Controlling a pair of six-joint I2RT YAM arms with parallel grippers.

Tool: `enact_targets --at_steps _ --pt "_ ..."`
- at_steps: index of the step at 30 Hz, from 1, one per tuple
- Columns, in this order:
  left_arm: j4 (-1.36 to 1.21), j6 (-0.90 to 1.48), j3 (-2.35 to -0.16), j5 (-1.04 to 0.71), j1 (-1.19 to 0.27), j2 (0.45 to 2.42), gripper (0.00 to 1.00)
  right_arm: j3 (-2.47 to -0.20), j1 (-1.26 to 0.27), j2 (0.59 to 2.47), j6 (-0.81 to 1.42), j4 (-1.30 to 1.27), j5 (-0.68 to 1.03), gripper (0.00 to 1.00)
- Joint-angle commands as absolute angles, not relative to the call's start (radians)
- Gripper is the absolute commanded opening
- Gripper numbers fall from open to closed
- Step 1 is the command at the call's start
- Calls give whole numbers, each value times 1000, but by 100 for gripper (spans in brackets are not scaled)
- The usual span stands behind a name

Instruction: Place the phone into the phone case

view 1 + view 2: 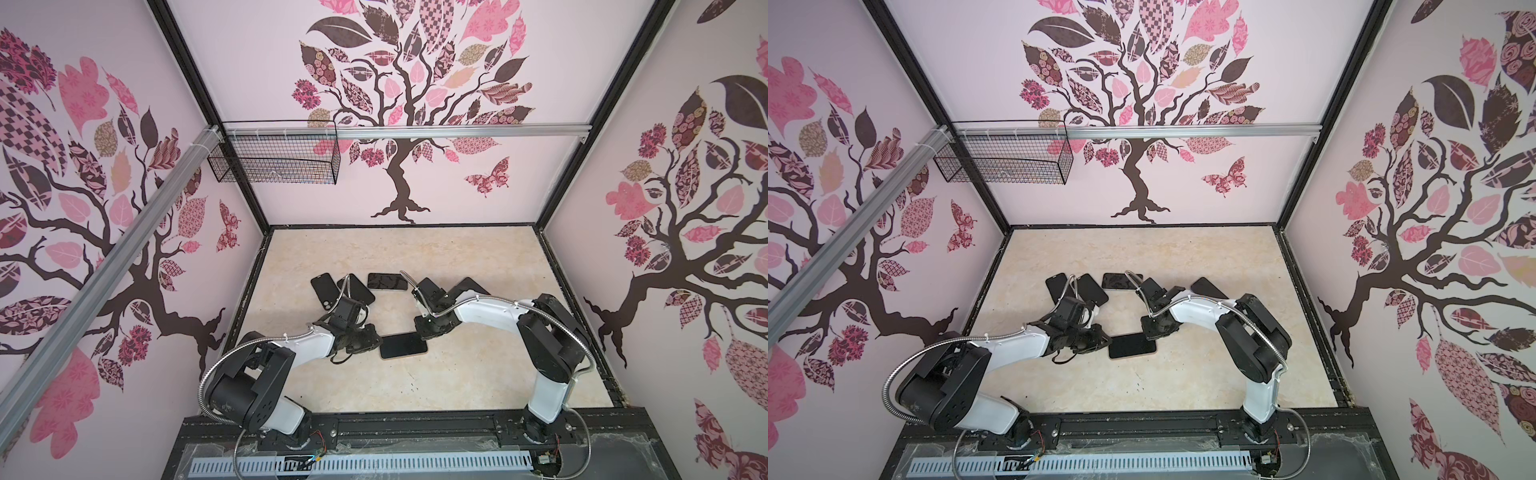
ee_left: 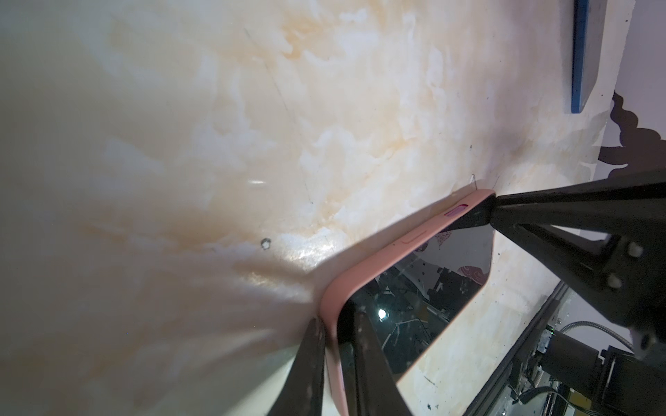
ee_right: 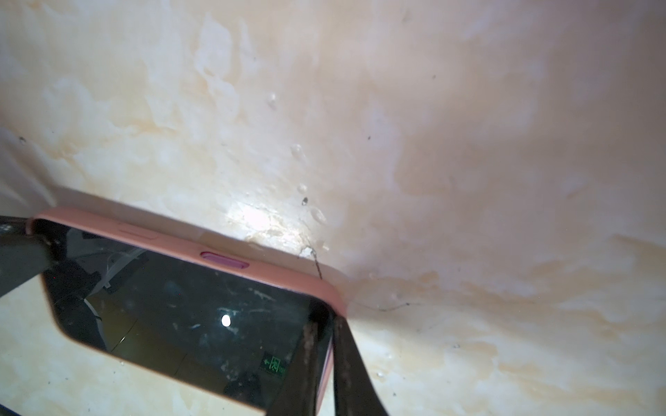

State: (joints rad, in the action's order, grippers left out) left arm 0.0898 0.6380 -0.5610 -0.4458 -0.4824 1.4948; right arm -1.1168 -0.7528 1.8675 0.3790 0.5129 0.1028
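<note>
I see my left gripper (image 2: 337,326) nipped narrow across the pink rim of the phone case (image 3: 173,246), my right gripper (image 3: 325,329) pinching a corner likewise, phone (image 1: 403,345) lying inside

2 arms folded inward, both end effectors clamped.
The left arm (image 1: 307,338) and right arm (image 1: 486,313) bend elbows outward, white forearms converging. The left end effector (image 2: 338,360) and right end effector (image 3: 326,360) each pinch the phone case (image 2: 407,248) rim between nearly closed fingers, at opposite ends.
</note>
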Motion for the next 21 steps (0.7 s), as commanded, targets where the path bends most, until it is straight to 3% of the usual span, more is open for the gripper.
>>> enact_targets --at_steps 1,21 --pt "19 625 -528 -439 -532 1551 16 -962 -846 2282 358 282 128 14" --pt "155 591 -554 -329 -532 1500 21 -1058 -846 2142 232 470 42 23"
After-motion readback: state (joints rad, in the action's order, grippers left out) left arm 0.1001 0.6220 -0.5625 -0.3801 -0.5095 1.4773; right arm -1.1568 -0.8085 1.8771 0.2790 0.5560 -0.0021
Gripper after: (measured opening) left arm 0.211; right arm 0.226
